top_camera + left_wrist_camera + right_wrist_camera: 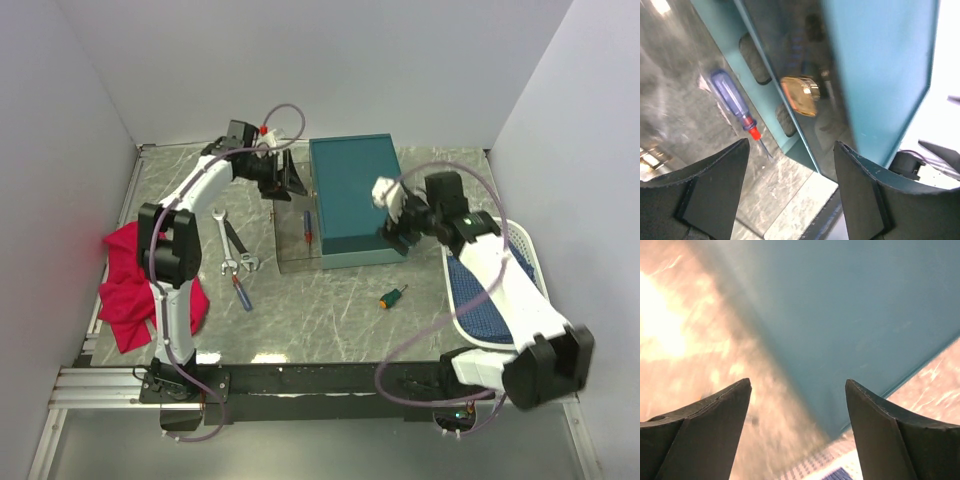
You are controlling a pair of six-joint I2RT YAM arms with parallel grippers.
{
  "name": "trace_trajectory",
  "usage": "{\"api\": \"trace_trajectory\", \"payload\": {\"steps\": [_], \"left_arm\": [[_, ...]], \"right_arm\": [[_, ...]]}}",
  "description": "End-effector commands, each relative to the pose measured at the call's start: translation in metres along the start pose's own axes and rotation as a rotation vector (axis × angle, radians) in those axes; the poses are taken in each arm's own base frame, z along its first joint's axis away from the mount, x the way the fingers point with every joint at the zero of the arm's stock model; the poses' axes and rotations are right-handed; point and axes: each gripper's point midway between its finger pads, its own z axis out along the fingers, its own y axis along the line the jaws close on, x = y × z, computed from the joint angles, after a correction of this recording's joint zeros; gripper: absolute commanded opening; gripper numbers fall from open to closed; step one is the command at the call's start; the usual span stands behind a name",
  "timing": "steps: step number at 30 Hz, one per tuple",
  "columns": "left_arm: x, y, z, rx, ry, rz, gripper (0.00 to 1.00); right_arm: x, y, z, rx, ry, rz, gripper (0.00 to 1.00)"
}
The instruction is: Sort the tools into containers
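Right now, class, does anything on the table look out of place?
Yes: a crumpled red cloth lies bunched at the left edge of the table, partly hidden by the left arm. It is neither tool nor container.

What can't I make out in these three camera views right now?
1. Top view: the right arm covers much of the white perforated basket with blue mesh lining, hiding its contents.
2. Right wrist view: the teal rectangular box is blurred, and glare washes out the left side.
3. Left wrist view: reflections smear the gold-coloured fitting.
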Motion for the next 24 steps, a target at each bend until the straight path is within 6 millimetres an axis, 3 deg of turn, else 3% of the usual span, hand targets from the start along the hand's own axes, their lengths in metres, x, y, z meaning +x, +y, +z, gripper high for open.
{"api": "trace_trajectory", "payload": {"steps": [1,4,10,16,20,24], "left_arm": [[-0.050,-0.048,-0.066,-0.053,-0.205,0.249,0.73],[-0.069,-0.039,-0.089,-0.134,-0.276,0.292,0.73],[-0.087,-0.027,-0.128,-0.266,-0.379,0.310,0.73],[-0.078,-0.012,-0.155,-0.342,-0.404,0.291,0.74],[-0.061,0.020,-0.174,-0.376,-0.383,0.202,0.73],[-0.056,0.044,-0.187,-0.432,-0.387,0.162,0.73]], "right_arm": [[0.033,0.065,-0.032,-0.268,0.029,-0.338,0.82],[0.058,0.087,-0.038,-0.412,0.074,-0.501,0.77],[0.073,0.103,-0.022,-0.527,0.049,-0.789,0.77],[0.097,0.124,0.001,-0.676,0.053,-0.906,0.77],[0.110,0.132,0.011,-0.776,0.082,-0.918,0.76],[0.124,0.133,0.016,-0.846,0.159,-0.912,0.72]]}}
